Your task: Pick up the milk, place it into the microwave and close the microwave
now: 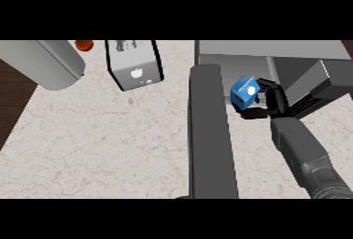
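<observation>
- Blue milk carton: held in the right hand, fingers and thumb curled round it, tilted, above the counter just in front of the microwave opening.
- Microwave door: open, extending from the microwave's left side toward the view's lower edge, left of the carton.
- Toaster: well left of the microwave, at the counter's rear.
- Left hand: not shown in the head view.

Right forearm reaches up from lower right; right hand curled, fingers and thumb pinching.
</observation>
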`<state>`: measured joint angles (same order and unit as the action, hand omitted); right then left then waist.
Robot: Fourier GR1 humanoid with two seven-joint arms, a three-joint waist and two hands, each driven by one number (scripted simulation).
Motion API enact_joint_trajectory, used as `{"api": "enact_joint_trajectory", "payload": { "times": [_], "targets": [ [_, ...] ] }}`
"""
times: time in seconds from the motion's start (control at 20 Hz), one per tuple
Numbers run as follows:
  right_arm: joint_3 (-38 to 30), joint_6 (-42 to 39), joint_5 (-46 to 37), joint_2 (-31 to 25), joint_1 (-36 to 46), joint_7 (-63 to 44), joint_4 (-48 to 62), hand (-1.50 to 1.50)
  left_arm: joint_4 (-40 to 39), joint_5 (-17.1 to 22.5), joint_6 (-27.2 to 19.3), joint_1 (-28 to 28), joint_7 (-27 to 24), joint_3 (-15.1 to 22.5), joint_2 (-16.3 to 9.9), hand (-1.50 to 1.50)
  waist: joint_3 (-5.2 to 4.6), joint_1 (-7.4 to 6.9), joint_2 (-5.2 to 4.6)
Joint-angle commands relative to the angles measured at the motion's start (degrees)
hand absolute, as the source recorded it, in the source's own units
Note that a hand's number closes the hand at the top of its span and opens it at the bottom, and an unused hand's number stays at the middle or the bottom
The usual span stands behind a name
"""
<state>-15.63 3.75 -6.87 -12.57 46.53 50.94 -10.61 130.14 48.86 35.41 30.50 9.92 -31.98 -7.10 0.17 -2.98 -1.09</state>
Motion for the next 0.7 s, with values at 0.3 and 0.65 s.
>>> {"api": "enact_joint_trajectory", "payload": {
  "times": [0.3,0.65],
  "targets": [
    [1.2,6.9,-2.9,-3.1,8.2,-6.1,3.3,1.5,0.3,-0.3,-0.4,-4.0,0.0,0.1,-0.9,-1.5,0.1,-2.92,-1.18],
    [0.8,13.3,-3.6,-6.6,10.2,-7.9,4.0,1.5,-2.8,0.9,0.4,-5.9,0.7,0.4,-3.2,-1.5,0.17,-4.01,-2.17]
  ]
}}
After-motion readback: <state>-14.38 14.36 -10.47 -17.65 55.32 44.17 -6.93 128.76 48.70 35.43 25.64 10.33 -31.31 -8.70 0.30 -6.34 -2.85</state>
